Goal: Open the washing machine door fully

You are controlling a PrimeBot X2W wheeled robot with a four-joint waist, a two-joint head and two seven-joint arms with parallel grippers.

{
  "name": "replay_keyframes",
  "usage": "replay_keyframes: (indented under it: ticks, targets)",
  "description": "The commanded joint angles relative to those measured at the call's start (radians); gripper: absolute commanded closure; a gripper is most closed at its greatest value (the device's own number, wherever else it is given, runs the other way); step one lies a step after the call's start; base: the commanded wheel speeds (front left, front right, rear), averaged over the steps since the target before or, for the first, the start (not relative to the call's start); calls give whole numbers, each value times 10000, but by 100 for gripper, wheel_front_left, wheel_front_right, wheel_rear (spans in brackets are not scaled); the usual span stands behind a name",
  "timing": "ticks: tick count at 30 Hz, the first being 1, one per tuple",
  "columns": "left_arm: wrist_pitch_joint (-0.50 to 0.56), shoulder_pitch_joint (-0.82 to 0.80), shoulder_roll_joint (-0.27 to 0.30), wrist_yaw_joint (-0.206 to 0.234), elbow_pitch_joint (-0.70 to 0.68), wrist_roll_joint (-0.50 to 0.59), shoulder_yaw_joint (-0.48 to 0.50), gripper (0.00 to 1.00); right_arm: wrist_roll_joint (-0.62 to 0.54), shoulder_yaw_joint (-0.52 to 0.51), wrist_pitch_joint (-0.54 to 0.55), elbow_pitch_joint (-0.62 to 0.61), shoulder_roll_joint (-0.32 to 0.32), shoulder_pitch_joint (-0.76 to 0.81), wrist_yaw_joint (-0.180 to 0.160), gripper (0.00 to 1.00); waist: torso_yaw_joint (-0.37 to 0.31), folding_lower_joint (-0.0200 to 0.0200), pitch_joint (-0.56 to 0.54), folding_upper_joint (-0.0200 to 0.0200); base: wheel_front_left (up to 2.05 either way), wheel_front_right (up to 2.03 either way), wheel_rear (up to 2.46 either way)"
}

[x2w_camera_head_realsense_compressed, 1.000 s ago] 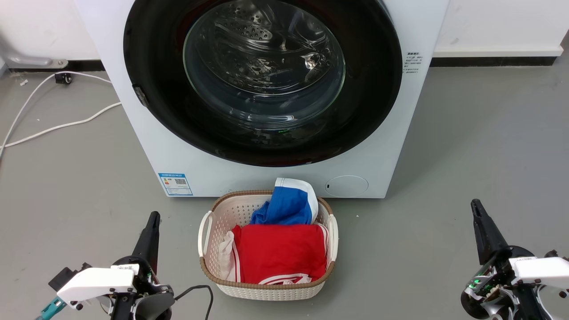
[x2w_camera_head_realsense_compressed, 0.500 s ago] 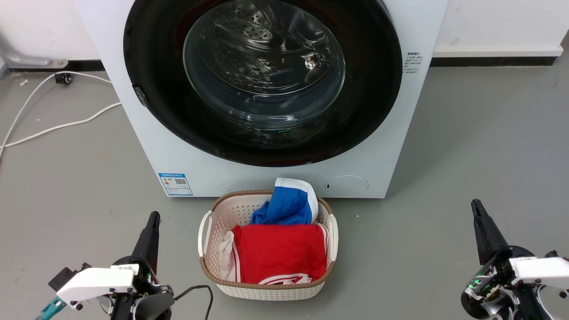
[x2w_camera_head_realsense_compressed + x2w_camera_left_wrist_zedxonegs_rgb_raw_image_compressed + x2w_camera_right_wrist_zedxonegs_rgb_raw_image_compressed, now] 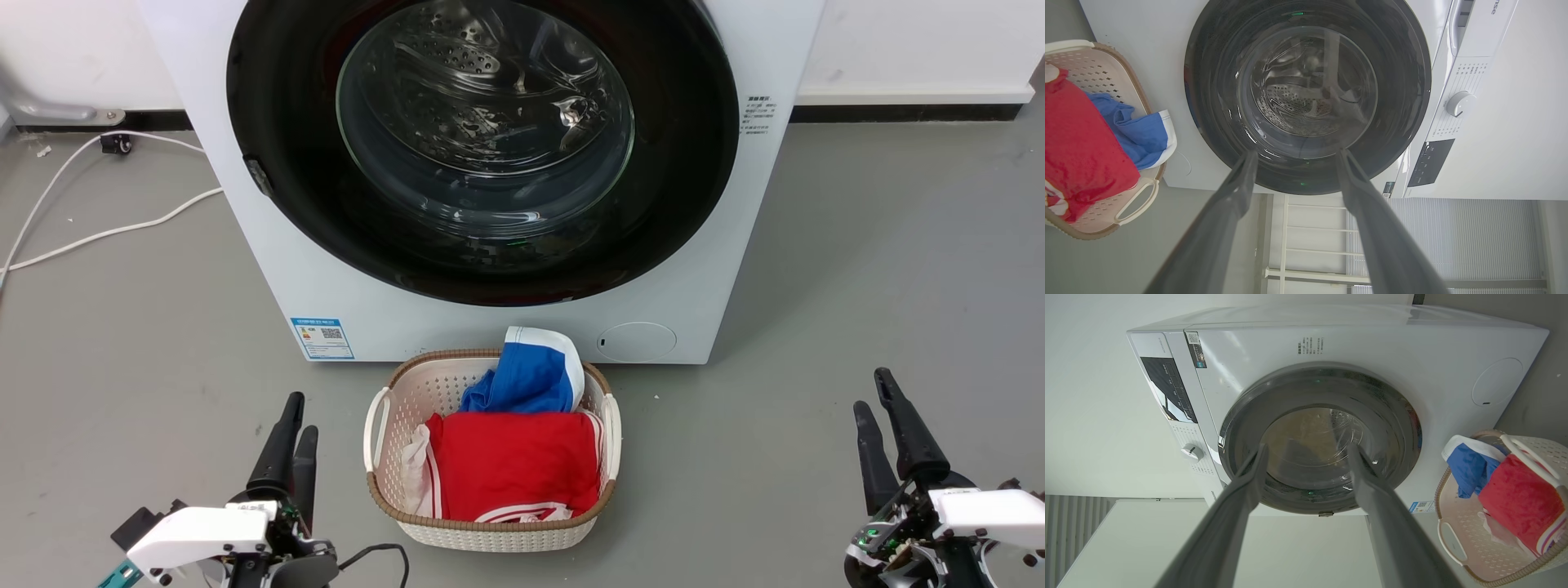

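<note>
The left claw (image 3: 300, 416) hangs low over the grey floor (image 3: 857, 245) in front of the washing machine (image 3: 718, 269), off the machine's left front corner. Its two long dark fingers are spread apart and hold nothing. In the left wrist view both fingers point toward the machine's front, well apart from it.

The right claw (image 3: 871, 392) hangs in front of the machine too, off its right front corner. Its fingers are likewise parted and empty, and they point toward the machine without touching it.

The washing machine door (image 3: 277, 163) is a big glossy black disc with a clear bulging window at its centre. It lies shut, flat against the white front of the machine, and covers most of that front. The steel perforated drum shows through the glass.

A blue label (image 3: 322, 337) sits low on the machine's front at the left, and a round filter cap (image 3: 637, 341) low at the right.

A cream laundry basket (image 3: 380, 425) stands on the floor just in front of the machine, below the door. It holds a red garment (image 3: 514, 465) and a blue and white one (image 3: 526, 380).

A white cable (image 3: 98, 233) trails over the floor to the left of the machine.
</note>
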Motion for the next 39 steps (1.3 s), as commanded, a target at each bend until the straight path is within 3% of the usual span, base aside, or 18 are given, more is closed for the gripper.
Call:
replay_keyframes:
  ticks: [1,9,24,39]
  targets:
    - [-110,-266,48,-12,-237,137,-127,0,-143,35,-112,-278,-17,-37,4,0,3,-1,4,0,0,0,0]
    - [-481,-332,42,-15,-627,1196,-337,0,-1087,197,-510,-683,-123,80,6,0,22,-1,32,0,0,0,0]
    - [-1087,-449,31,36,-1130,5216,-868,0,-5406,418,-1113,-1325,-329,240,10,0,26,-1,100,0,0,0,0]
    - [-1571,-489,145,319,-1308,8246,-1501,0,-8109,365,-1117,-1853,-321,488,13,0,3,-1,135,0,0,0,0]
